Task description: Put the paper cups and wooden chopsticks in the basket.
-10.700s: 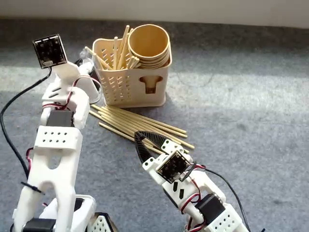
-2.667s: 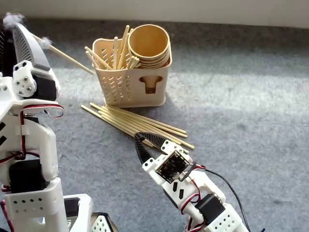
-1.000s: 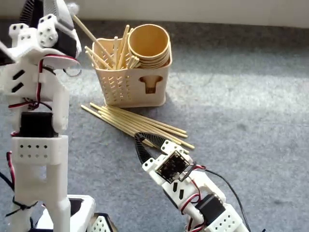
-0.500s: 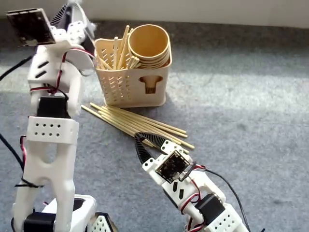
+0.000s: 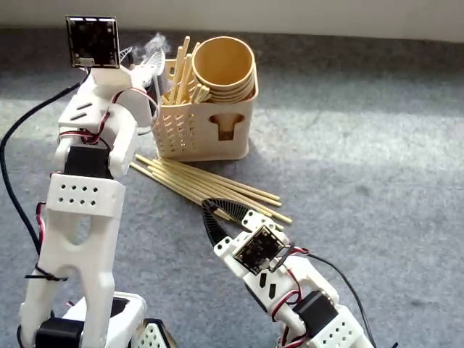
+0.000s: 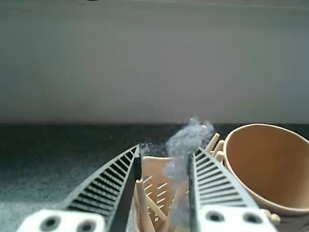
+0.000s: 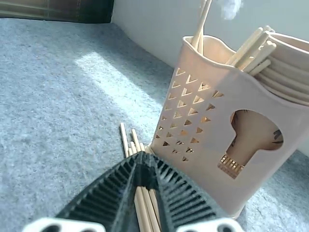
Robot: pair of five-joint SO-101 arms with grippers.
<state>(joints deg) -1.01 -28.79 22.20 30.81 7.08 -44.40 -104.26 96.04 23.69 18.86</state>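
The cream plastic basket (image 5: 190, 130) stands on the grey carpet and holds a stack of paper cups (image 5: 223, 65) and several wooden chopsticks (image 5: 181, 72). More chopsticks (image 5: 217, 187) lie in a loose bundle on the carpet in front of it. My left gripper (image 5: 148, 59) hangs open over the basket's left rim (image 6: 154, 169), a tuft of grey fluff (image 6: 186, 137) clinging to one finger, the cups (image 6: 265, 164) beside it. My right gripper (image 5: 207, 208) is shut, its tips (image 7: 142, 155) resting over the loose chopsticks (image 7: 129, 140) in front of the basket (image 7: 212, 121).
A pale wall (image 5: 290, 14) runs behind the basket. Open grey carpet (image 5: 362, 159) stretches to the right. The left arm's black cable (image 5: 11, 167) loops at the left edge.
The left arm rose from lower at the left, where it carried a chopstick, to the basket's left rim; the chopstick is out of its fingers. The right arm stayed still.
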